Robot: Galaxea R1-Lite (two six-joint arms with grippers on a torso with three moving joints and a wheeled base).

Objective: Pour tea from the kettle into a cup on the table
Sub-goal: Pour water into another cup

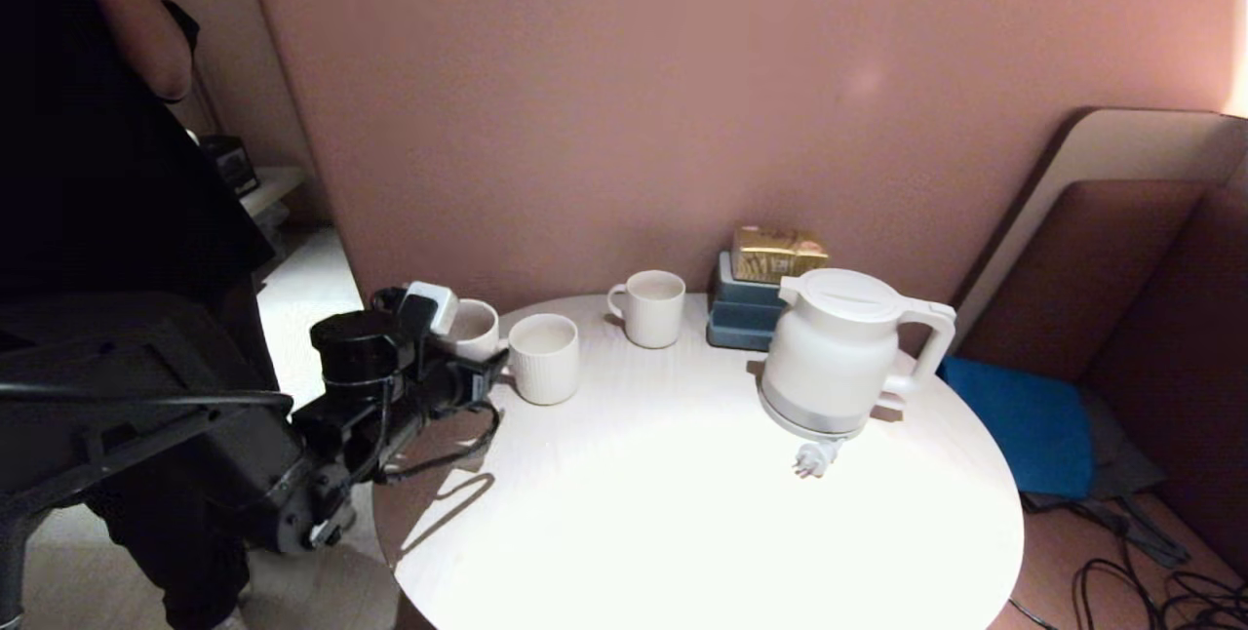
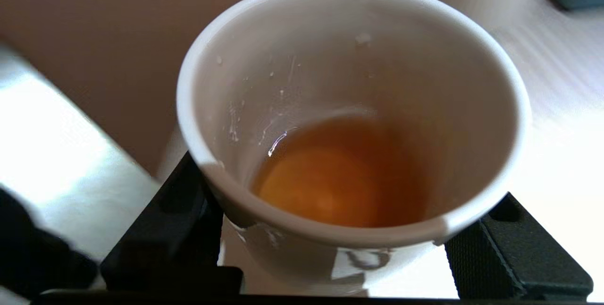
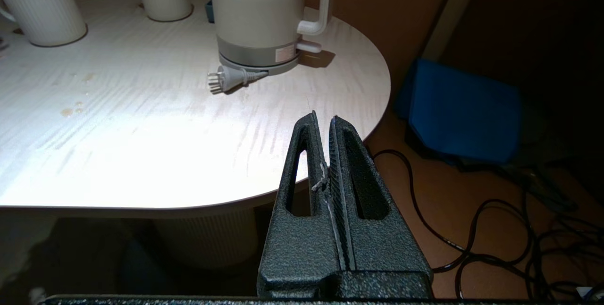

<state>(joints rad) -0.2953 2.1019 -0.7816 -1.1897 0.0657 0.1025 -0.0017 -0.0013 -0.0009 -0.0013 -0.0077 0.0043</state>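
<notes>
1. Here, the kettle (image 1: pixel 835 349) stands upright on its base toward the back right of the round white desk (image 1: pixel 682 513), lid on, spout facing left and loop handle facing right.
2. A white plug (image 1: pixel 815 459) on a short cord lies on the desk just in front of the kettle's base.
3. A small pale label sits on the silver band of the kettle in the right wrist view, but its writing is too small to read.
4. Behind the kettle, against the pink wall, a gold packet (image 1: pixel 777 253) rests on a blue-grey box (image 1: pixel 745 316); no lettering on either can be made out.
5. Left of the kettle stand two ribbed white mugs: one mug (image 1: pixel 650 307) nearer the box, another mug (image 1: pixel 543 357) further left.
6. The left gripper (image 2: pixel 351 248) is at the desk's left edge, furthest from the kettle, its fingers (image 2: pixel 514 243) spread wide on either side of a plain white cup (image 2: pixel 351 106) and pinching it.
7. That cup holds a shallow pool of tea (image 2: pixel 339 177), with droplets on its inner wall.
8. The right gripper (image 3: pixel 325 123) hangs off the desk's front edge, on the near side from the kettle, its fingers pressed together on nothing.
9. A person in dark clothes (image 1: pixel 97 172) stands beyond the left arm, away from the kettle.
</notes>
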